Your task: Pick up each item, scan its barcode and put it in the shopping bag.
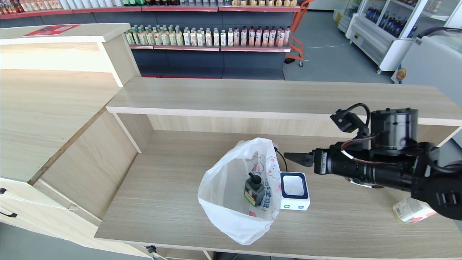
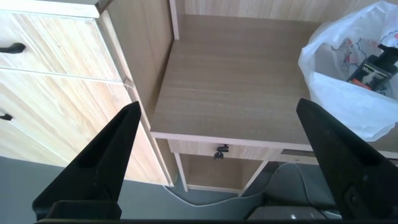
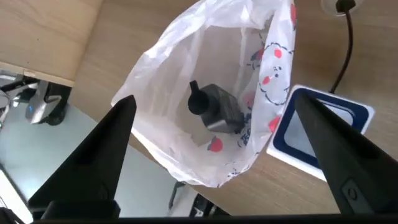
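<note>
We see the white shopping bag on the counter, its mouth gaping upward and its lower end slumped toward the counter's near edge. Inside it is a dark bottle with a black cap. Its long axis runs roughly upright and the cap end points up toward the bag's mouth, though we cannot tell whether it stands free or leans on the bag wall. A white scanner with a blue-framed window sits just beside the bag on its right, touching the plastic, and a black cable curls behind it. The right gripper hangs above the scanner and the bag's right rim; from its wrist camera we see its jaws spread wide with nothing between them, the bag and bottle below. A pale labelled container lies on the counter at the far right, partly hidden under that arm. The left gripper hangs in front of the counter's near edge, well apart from the bag, jaws wide apart and empty.
</note>
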Robot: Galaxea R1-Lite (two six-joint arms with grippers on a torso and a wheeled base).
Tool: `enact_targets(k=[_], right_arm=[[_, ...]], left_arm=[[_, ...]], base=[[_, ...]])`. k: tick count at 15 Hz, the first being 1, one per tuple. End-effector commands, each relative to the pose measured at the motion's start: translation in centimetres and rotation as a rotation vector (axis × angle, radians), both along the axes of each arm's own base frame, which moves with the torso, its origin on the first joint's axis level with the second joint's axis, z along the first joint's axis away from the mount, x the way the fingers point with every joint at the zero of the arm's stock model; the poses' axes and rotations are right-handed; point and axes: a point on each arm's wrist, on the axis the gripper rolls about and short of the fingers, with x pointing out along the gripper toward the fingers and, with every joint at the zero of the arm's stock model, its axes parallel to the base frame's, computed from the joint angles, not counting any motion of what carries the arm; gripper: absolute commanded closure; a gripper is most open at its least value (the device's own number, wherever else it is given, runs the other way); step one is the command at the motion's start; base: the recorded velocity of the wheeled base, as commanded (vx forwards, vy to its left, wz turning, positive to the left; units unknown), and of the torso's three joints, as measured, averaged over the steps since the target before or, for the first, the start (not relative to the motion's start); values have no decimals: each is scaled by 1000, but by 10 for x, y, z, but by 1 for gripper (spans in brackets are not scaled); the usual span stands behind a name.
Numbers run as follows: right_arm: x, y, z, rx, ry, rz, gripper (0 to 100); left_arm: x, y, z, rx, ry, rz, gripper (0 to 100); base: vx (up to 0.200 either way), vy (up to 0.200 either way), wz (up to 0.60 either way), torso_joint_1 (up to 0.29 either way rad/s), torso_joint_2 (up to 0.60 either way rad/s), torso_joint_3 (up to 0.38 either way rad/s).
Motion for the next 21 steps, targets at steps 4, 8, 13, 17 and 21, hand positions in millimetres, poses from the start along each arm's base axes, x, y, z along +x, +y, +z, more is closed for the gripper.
enact_targets(k=[4,8,13,17,21], right_arm=[[-187,-106,11,-114,-168,-361,0],[-232,-111,-21,-209,-236,-547,0],[-275,-111,-53,-225,-282,-645,0],[-288,-111,-61,-213,-327,-655,0],[-291,-111,-78,-233,-285,-646,0]], left_arm=[[0,0,0,0,0,1,0],[0,0,0,-2,0,1,0],[0,0,0,0,0,1,0],[0,0,0,0,0,1,0],[0,0,0,3,0,1,0]], base=[[0,0,0,0,0,0],[0,0,0,0,0,0],[0,0,0,0,0,0],[0,0,0,0,0,0],[0,0,0,0,0,0]])
